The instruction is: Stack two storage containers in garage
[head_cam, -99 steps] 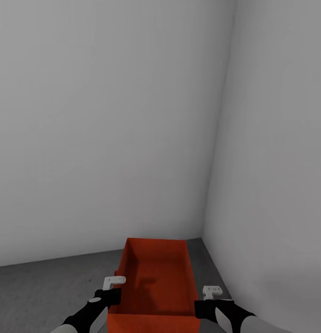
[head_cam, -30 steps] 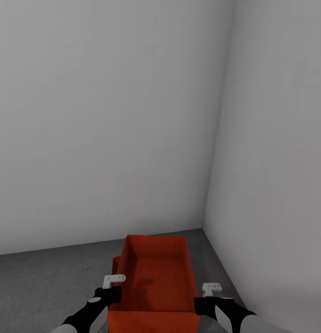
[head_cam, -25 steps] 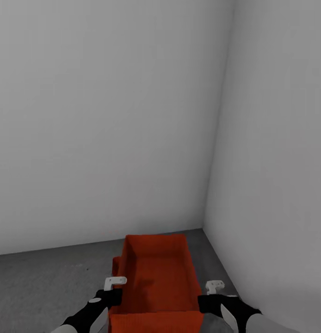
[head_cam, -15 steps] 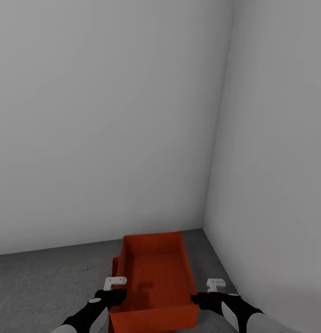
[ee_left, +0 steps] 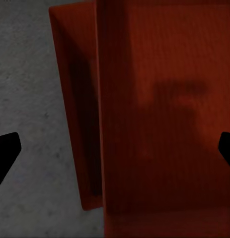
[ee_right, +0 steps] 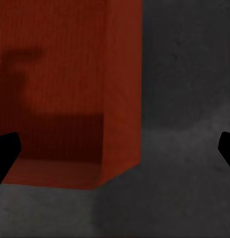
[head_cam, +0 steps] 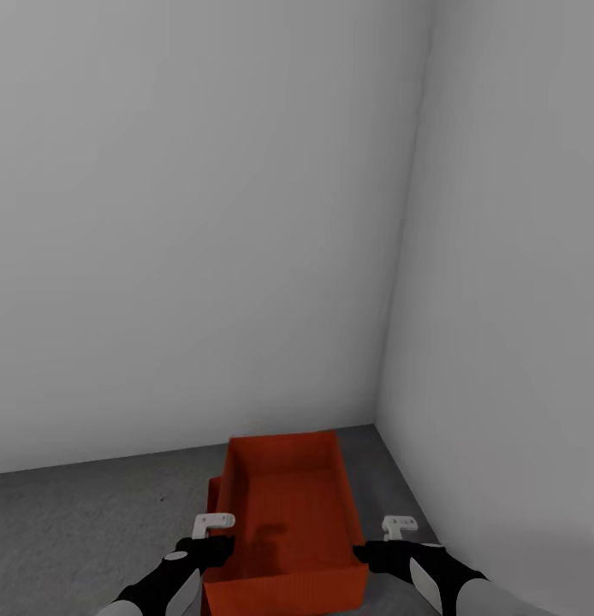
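Two orange-red storage containers are stacked on the garage's dark grey floor (head_cam: 92, 522) by the wall corner. The upper container (head_cam: 284, 513) sits open side up. The lower container (head_cam: 213, 494) pokes out at its left side, and its rim (ee_left: 70, 114) shows beside the upper one (ee_left: 164, 124). My left gripper (head_cam: 213, 521) hovers open over the upper container's left wall. At the right wall's outer side my right gripper (head_cam: 398, 524) is open too. In both wrist views the black fingertips (ee_left: 5, 153) (ee_right: 226, 148) stand far apart, holding nothing, above the container (ee_right: 70, 84).
Plain pale grey walls meet in a corner (head_cam: 391, 325) just behind and right of the stack. The right wall (head_cam: 502, 385) is close to my right arm. Bare concrete floor (ee_right: 194, 124) stretches left of the stack.
The upper container has left my grippers and dropped onto the lower one, so its near wall now shows lower. My right gripper moved a little outward to the right.
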